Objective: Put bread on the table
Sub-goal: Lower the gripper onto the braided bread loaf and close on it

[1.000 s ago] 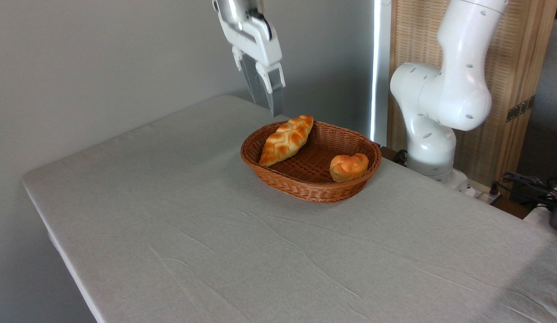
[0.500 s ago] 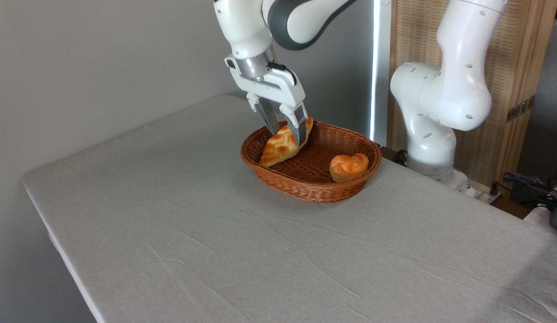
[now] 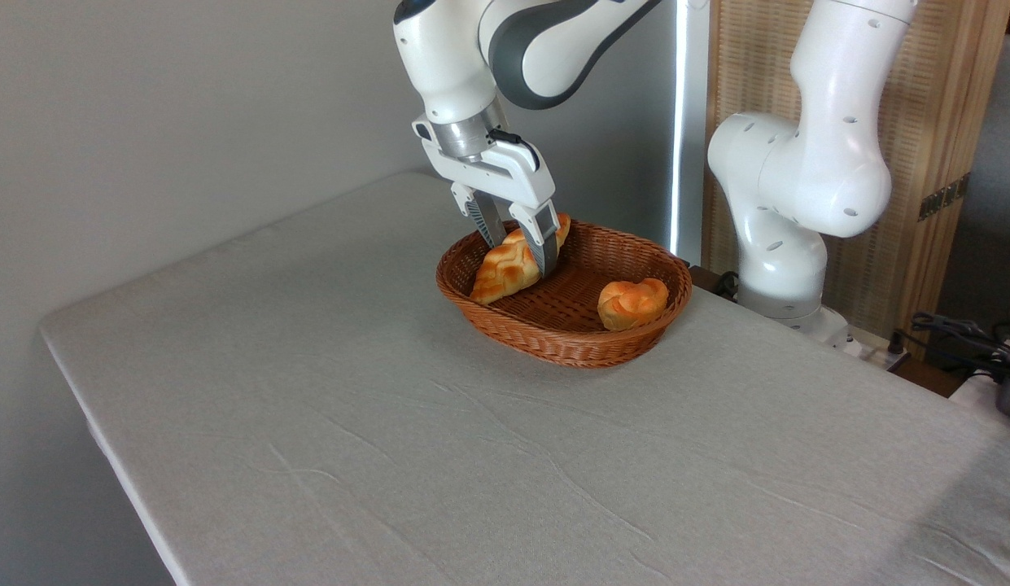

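Where it hung higher before, gripper [image 3: 522,254] now seemingly straddles bread [image 3: 506,271].

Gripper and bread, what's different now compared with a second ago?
The gripper came down from above the basket and now straddles the bread, one of its fingers on each side; whether it has clamped is unclear. Bread, round bun and basket stayed put.

There's a brown oval wicker basket [image 3: 553,338] sitting toward the far side, with a small round orange bun [image 3: 631,302] tucked in its right end. Behind it on the right, a wooden slatted screen [image 3: 944,122], plus some dark cables [image 3: 956,334] at the far right edge.
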